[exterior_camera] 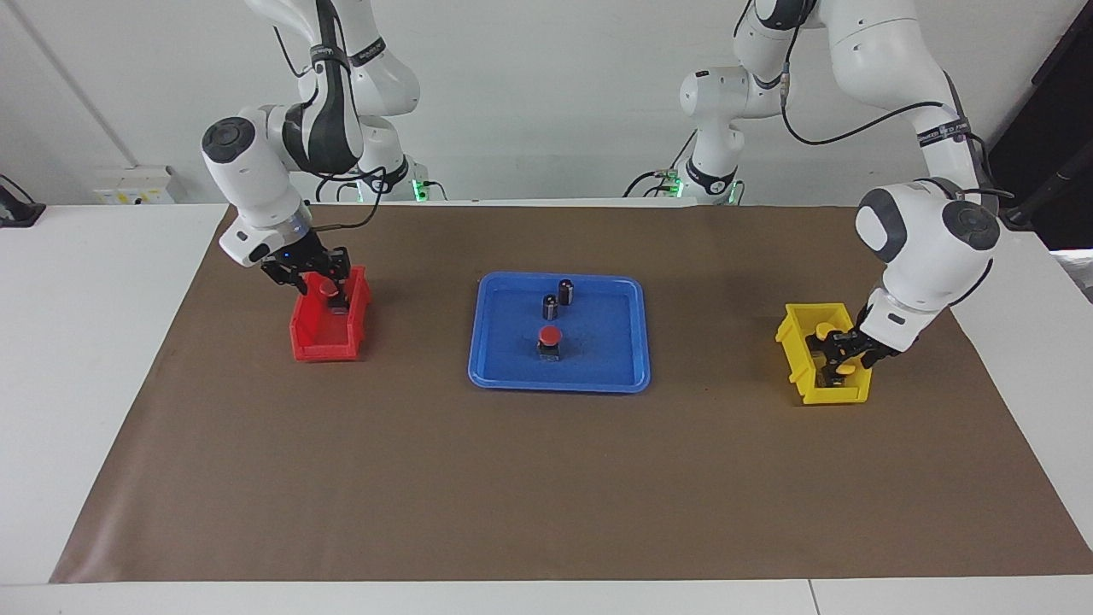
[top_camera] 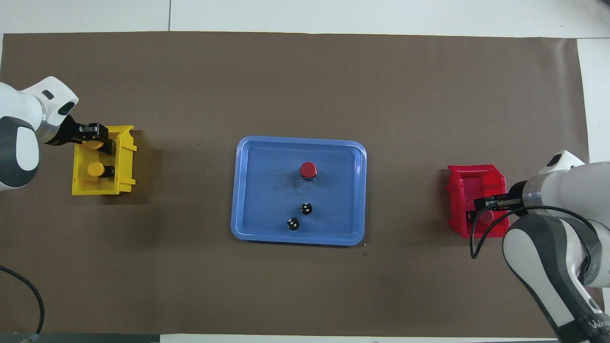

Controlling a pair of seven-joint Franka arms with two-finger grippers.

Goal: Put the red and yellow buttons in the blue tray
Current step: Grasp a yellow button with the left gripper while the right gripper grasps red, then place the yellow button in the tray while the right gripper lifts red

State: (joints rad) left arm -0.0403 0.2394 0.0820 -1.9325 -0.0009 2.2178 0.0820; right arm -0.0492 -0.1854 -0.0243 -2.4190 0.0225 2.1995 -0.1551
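Red and yellow buttons: small, rigid, probably light, smooth-capped; best gripped at the base.

Right gripper (exterior_camera: 329, 289) is working in the red bin (exterior_camera: 331, 329) at a red button (exterior_camera: 327, 289); fingers part open.

Left gripper (exterior_camera: 841, 352) is working in the yellow bin (exterior_camera: 821, 367) at a yellow button (exterior_camera: 827, 330); fingers part open; whether they are moving, untellable.

One red button (exterior_camera: 550, 335) is sitting in the blue tray (exterior_camera: 559, 380).

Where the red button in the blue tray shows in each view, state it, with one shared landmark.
Facing view: the red button stands upright in the blue tray, lower in the picture than the two dark cylinders.
Overhead view: the red button lies higher in the picture than the two dark cylinders.
Shared landmark: the blue tray at the table's middle.
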